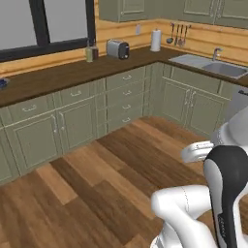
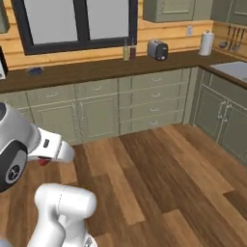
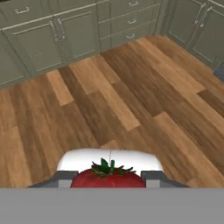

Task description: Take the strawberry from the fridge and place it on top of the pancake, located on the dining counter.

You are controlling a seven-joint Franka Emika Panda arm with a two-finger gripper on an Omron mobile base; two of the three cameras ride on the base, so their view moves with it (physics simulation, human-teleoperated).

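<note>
The strawberry (image 3: 108, 177) is clamped between the two fingers (image 3: 65, 178) of the gripper (image 3: 108, 179), seen in the hand view. Its green leafy cap points toward the top of that view, away from the camera; the long axis appears to run along the gripper, though the lower half is hidden. It is carried above the wooden floor (image 3: 131, 100), green cabinets (image 3: 52, 39) beyond.
</note>
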